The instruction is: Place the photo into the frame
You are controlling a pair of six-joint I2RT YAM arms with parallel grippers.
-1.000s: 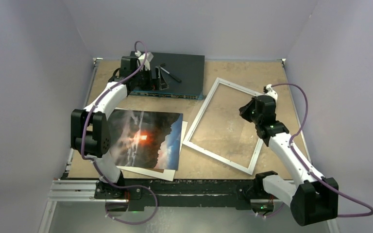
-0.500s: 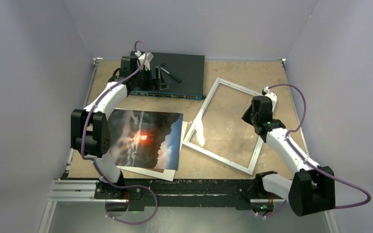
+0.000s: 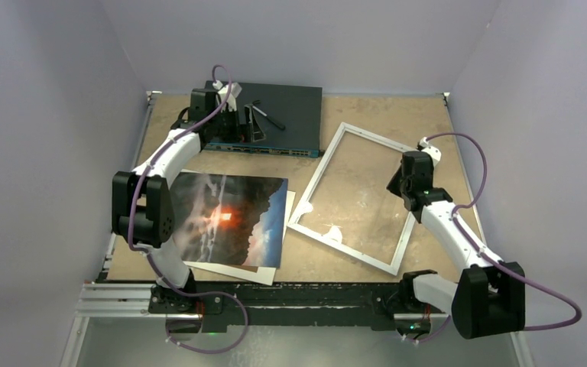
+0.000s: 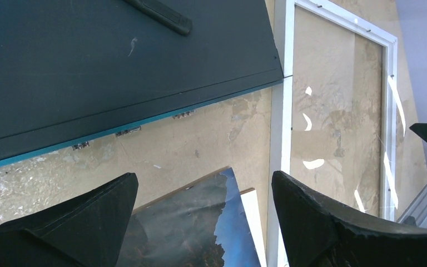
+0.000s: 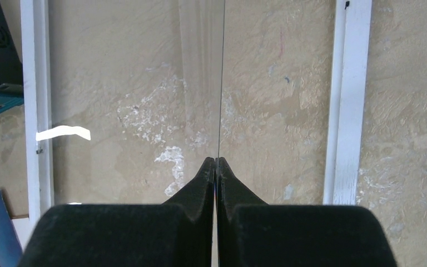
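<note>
The photo [image 3: 233,218] lies flat just left of the frame [image 3: 315,183], thin, glossy and probably floppy, best pinched at an edge by the spread left gripper [image 4: 203,179], while the right gripper [image 5: 216,164] pinches the fragile glass pane [image 5: 221,83].

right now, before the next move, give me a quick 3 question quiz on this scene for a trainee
1. True or false: the photo already lies inside the frame.
2. What do the right jaws pinch? A the glass pane; B the photo; C the black box.
3. Are the left jaws open or shut?

Key: 1 false, it lies on the table left of the frame. 2 A, the pane is seen edge-on between them in the right wrist view. 3 open, holding nothing.
</note>
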